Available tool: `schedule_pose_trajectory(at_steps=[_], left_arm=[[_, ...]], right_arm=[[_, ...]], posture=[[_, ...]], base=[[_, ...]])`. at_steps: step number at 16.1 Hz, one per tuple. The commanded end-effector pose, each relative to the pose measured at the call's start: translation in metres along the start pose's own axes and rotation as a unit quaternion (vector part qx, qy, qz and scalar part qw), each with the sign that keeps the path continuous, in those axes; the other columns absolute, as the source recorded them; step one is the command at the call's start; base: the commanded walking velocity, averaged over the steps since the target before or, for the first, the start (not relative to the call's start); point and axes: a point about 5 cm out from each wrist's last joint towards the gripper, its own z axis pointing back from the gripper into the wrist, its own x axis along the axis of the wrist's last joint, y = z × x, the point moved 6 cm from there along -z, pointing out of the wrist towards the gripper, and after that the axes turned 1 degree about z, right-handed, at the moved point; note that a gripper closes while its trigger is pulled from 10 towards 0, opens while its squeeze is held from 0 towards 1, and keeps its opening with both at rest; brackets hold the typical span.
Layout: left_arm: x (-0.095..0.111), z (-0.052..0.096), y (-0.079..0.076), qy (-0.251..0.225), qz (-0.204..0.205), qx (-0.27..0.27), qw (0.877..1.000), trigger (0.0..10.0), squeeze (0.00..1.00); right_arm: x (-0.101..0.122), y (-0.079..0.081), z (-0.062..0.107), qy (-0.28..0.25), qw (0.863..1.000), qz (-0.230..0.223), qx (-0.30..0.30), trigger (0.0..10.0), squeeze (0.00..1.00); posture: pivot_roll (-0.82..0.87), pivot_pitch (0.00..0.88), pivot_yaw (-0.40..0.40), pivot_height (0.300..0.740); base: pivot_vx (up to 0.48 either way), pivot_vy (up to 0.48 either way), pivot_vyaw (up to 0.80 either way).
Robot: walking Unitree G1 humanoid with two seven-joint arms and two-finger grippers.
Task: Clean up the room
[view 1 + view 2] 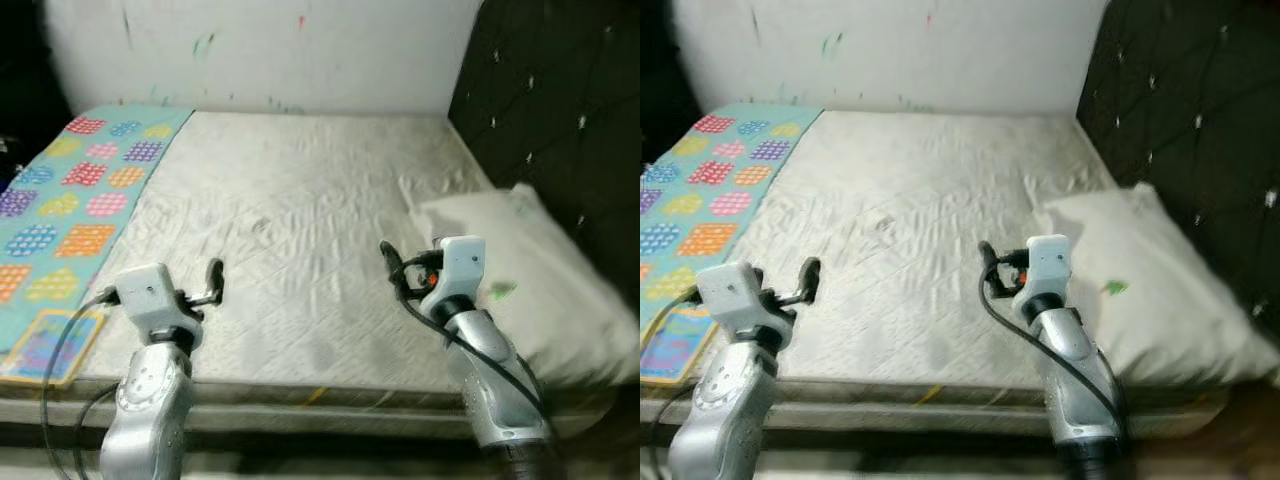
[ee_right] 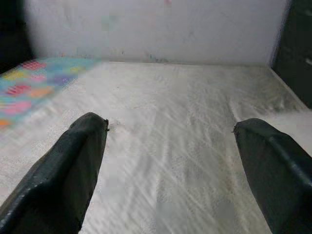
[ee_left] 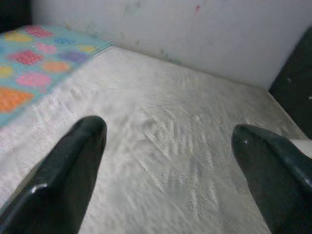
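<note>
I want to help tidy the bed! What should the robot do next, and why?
Probably reach the right gripper toward the pillow. It lies askew at the bed's right edge, nearest that gripper, and both grippers are open and hold nothing. The left gripper hovers over bare mattress.

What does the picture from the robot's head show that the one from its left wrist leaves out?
The left eye view alone takes in both silver arms, the right gripper, the white pillow by the dark headboard, and the mattress's front edge. The left wrist view alone gives a close look at the left gripper, fingers spread apart. Both share the mattress, the colourful mat and the white wall.
</note>
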Motion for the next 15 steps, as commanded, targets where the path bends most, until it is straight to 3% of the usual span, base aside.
schedule_pose_trajectory(at_steps=[1, 6, 10, 15], left_arm=[[0.0041, -0.0008, 0.0045, -0.003, -0.006, 0.003, 1.000, 10.0, 0.00], [0.0033, -0.0005, 0.0045, -0.002, -0.004, 0.002, 1.000, 10.0, 0.00], [0.0082, 0.0014, -0.0009, -0.018, 0.004, -0.016, 1.000, 10.0, 0.00], [0.0113, 0.0026, -0.0031, -0.024, 0.002, -0.028, 0.999, 10.0, 0.00]], right_arm=[[0.0104, 0.0041, -0.0025, -0.017, 1.000, -0.002, 0.005, 10.0, 0.00], [0.0099, 0.0046, -0.0024, -0.017, 1.000, 0.006, 0.005, 10.0, 0.00], [0.0093, 0.0047, -0.0020, -0.017, 1.000, 0.003, 0.006, 10.0, 0.00], [0.0098, 0.0088, -0.0027, -0.018, 1.000, -0.001, 0.009, 10.0, 0.00]], posture=[[-0.03, 0.013, -0.001, 0.740], [-0.03, 0.016, -0.002, 0.740], [-0.03, 0.016, -0.002, 0.740], [-0.02, 0.016, 0.002, 0.740]], base=[[0.000, 0.458, 0.00], [0.000, 0.461, 0.00], [0.000, 0.000, 0.00], [0.367, 0.000, 0.00]])
